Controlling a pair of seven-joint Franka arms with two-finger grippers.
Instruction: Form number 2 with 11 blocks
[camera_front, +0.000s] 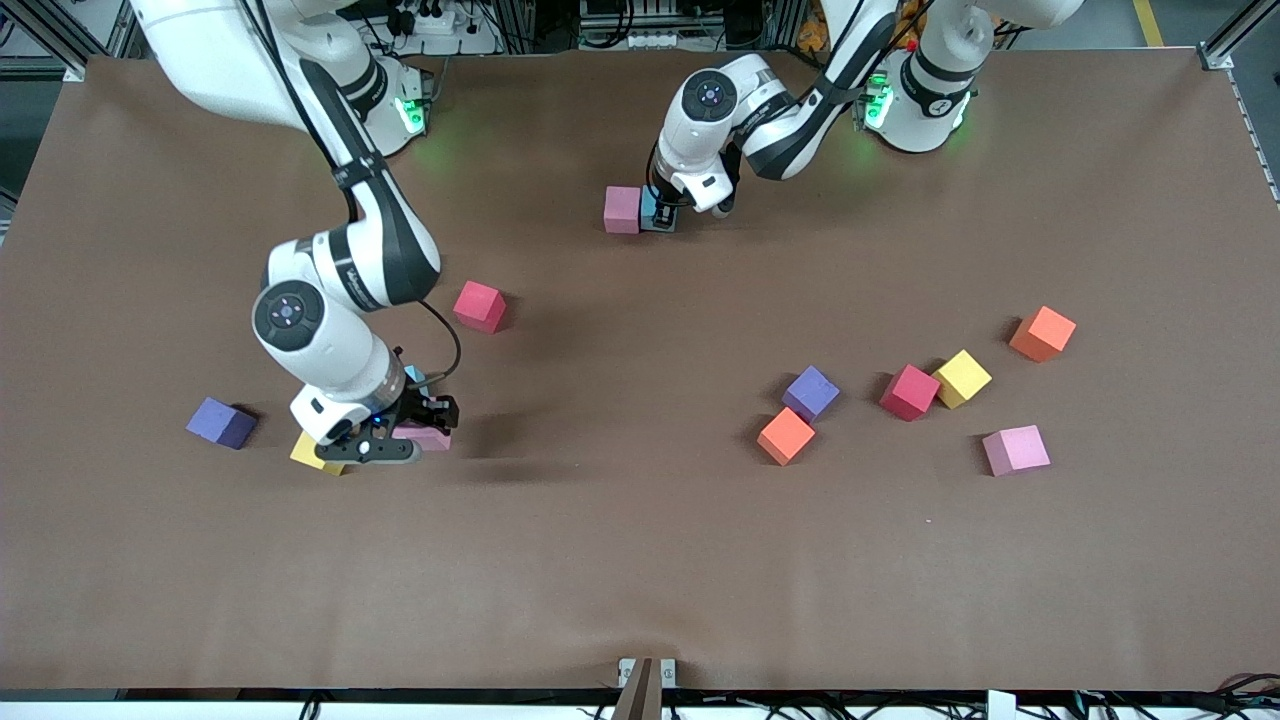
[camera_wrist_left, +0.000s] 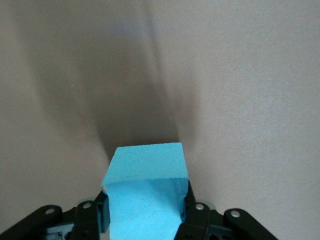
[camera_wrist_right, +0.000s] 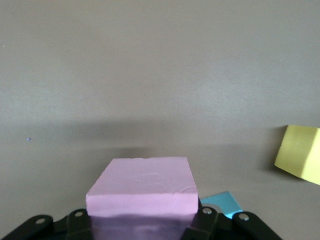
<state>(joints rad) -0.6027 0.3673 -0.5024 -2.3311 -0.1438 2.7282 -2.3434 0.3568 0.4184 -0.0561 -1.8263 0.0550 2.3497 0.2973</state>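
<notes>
The number 2 is barely begun: only a pink block (camera_front: 622, 209) sits in place near the tabletop edge where the robot bases stand, about midway along it, and the left gripper (camera_front: 660, 215) is down just beside it, clamped on a light blue block (camera_wrist_left: 146, 197) that appears to be the second cube of the top row. Whether that blue cube already rests on the tabletop and touches the pink one cannot be told for sure; in the front view they look side by side. The right gripper (camera_front: 415, 440) is well above the tabletop toward the right arm's end, its fingers closed around another pink block (camera_wrist_right: 142, 187), probably the third cube of that row, with a yellow block (camera_front: 308, 453) and a second light blue block (camera_wrist_right: 222, 202) close beside it. Everything else lies scattered and unplaced: a purple block (camera_front: 221, 422) near that same end, a red block (camera_front: 480, 305) closer to the middle, and toward the left arm's end a cluster of a purple cube (camera_front: 811, 392), an orange cube (camera_front: 785, 435), a red cube (camera_front: 909, 391), a yellow cube (camera_front: 962, 378), another orange cube (camera_front: 1042, 333) and a pink cube (camera_front: 1016, 449). By my judgement, nearly all of the digit's rows remain to be built.
</notes>
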